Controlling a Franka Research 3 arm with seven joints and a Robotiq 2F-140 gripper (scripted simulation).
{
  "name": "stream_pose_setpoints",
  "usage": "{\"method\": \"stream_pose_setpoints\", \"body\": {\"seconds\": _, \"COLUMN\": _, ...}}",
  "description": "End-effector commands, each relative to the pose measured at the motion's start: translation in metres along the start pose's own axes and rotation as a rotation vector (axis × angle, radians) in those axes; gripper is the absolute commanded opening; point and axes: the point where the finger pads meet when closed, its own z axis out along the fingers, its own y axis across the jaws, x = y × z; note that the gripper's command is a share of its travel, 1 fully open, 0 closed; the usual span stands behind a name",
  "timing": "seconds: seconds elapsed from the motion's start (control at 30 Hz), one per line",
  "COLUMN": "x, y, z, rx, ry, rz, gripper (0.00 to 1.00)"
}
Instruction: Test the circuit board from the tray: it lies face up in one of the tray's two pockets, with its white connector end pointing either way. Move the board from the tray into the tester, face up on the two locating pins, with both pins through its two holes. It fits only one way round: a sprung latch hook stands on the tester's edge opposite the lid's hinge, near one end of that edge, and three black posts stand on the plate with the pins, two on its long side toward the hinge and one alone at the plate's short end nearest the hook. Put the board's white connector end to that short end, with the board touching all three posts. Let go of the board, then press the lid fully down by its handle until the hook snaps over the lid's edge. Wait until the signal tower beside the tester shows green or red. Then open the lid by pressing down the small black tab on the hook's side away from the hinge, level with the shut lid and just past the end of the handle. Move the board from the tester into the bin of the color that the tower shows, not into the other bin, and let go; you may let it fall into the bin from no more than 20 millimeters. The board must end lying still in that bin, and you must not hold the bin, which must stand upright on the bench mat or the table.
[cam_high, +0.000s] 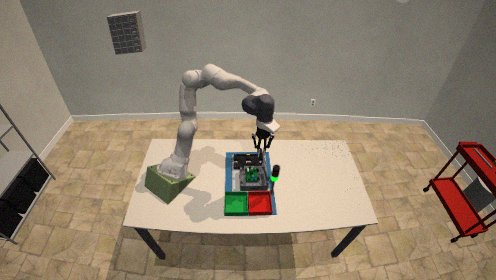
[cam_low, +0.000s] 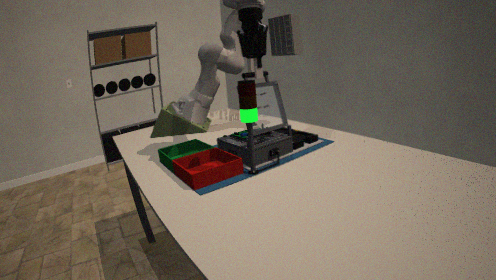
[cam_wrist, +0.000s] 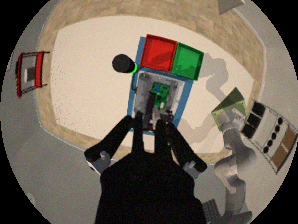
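In the exterior view the signal tower stands in front of the tester and hides much of the board, of which only a sliver of green shows. In the wrist view the claw's own black body fills the lower half, and the fingertips are too small to show what, if anything, they touch.

The arm rises from a green base block on the tabletop, arches over and points its wrist straight down above the tester's far side, by the raised lid.

The claw stands nearly closed, fingers drawn close together, with nothing seen between them.

The circuit board lies in the open tester, green face up. The tower shows green. The green bin and red bin sit side by side on the blue mat, just in front of the tester.
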Motion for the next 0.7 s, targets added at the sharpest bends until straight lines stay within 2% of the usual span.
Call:
{"method": "stream_pose_setpoints", "body": {"seconds": 0.0, "x": -0.0003, "y": 0.0001, "z": 0.0001, "rx": 0.001, "ry": 0.002, "rz": -0.002, "gripper": 0.16}}
{"method": "stream_pose_setpoints", "body": {"seconds": 0.4, "x": -0.0003, "y": 0.0001, "z": 0.0001, "rx": 0.001, "ry": 0.002, "rz": -0.002, "gripper": 0.16}}
{"method": "stream_pose_setpoints", "body": {"seconds": 0.43, "x": -0.0003, "y": 0.0001, "z": 0.0001, "rx": 0.001, "ry": 0.002, "rz": -0.002, "gripper": 0.00}}
{"method": "stream_pose_setpoints", "body": {"seconds": 0.67, "x": -0.0003, "y": 0.0001, "z": 0.0001, "rx": 0.001, "ry": 0.002, "rz": -0.002, "gripper": 0.00}}
